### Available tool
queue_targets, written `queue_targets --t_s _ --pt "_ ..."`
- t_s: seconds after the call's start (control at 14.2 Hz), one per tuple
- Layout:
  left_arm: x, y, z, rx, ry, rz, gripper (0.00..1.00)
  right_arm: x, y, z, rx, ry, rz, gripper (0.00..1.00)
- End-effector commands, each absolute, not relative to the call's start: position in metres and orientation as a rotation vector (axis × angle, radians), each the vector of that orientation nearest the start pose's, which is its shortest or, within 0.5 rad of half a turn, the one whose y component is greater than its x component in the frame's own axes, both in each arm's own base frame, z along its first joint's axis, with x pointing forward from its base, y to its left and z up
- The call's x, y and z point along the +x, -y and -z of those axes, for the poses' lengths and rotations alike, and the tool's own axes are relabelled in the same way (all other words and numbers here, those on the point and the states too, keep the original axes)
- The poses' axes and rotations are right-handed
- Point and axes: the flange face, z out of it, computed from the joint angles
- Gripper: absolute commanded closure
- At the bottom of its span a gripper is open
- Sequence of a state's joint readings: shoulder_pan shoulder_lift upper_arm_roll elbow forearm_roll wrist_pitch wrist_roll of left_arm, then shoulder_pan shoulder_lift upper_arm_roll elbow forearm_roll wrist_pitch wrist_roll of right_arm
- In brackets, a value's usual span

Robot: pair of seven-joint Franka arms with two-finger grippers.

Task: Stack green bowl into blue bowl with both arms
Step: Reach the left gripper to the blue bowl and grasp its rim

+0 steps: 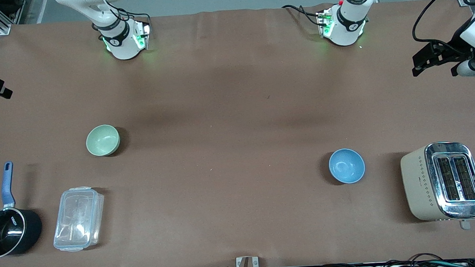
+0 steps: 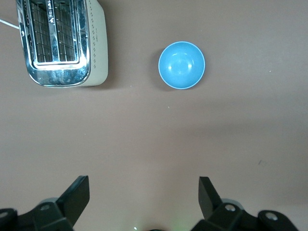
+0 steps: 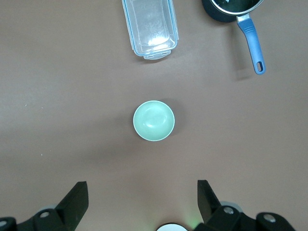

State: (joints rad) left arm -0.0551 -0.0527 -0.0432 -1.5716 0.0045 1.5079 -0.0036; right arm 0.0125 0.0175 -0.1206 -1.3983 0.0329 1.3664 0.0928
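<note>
The pale green bowl [image 1: 103,140] stands upright on the brown table toward the right arm's end; it also shows in the right wrist view [image 3: 153,121]. The sky-blue bowl [image 1: 346,166] stands upright toward the left arm's end, a little nearer to the front camera, and shows in the left wrist view [image 2: 182,65]. Both bowls are empty and far apart. My left gripper [image 2: 144,185] is open and empty, high over bare table near its base. My right gripper [image 3: 143,188] is open and empty, high over bare table near its base. Both grippers show in the front view.
A beige and chrome toaster [image 1: 443,181] stands beside the blue bowl at the left arm's end. A clear lidded container [image 1: 78,218] and a black saucepan with a blue handle [image 1: 7,231] lie nearer to the front camera than the green bowl. My black-and-white left gripper overhangs the left arm's end.
</note>
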Motion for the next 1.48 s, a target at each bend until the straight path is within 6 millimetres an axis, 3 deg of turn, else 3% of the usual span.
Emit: queue_targets --t_s 0.0,0.21,0.35,0.49,0.63,1.13,1.27,1.41 --pt "0.528 0.053 -0.653 -3.118 -0.192 -0.025 0.00 0.534 0.054 -0.681 -3.097 -0.293 -0.078 0.00" --pt "0.532 0.050 -0.653 -3.119 -0.175 -0.021 0.00 0.534 0.053 -0.681 -3.097 -0.293 -0.076 0.00" --pt "0.545 0.050 -0.635 -3.122 -0.181 -0.066 0.00 0.534 0.053 -0.681 -3.097 -0.293 -0.078 0.00" --pt "0.568 0.055 -0.600 -3.117 -0.194 -0.111 0.00 0.534 0.054 -0.681 -3.097 -0.296 -0.076 0.00" --pt "0.590 0.058 -0.549 -3.117 -0.196 -0.145 0.00 0.534 0.053 -0.681 -3.097 -0.293 -0.073 0.00" --pt "0.661 0.075 -0.340 -3.154 -0.137 -0.079 0.00 0.532 0.053 -0.680 -3.097 -0.291 -0.095 0.00" --pt "0.670 0.077 -0.298 -3.160 -0.126 -0.055 0.02 0.533 0.056 -0.679 -3.096 -0.300 -0.092 0.00" --pt "0.674 0.077 -0.271 -3.163 -0.122 -0.048 0.14 0.533 0.055 -0.679 -3.095 -0.297 -0.090 0.00"
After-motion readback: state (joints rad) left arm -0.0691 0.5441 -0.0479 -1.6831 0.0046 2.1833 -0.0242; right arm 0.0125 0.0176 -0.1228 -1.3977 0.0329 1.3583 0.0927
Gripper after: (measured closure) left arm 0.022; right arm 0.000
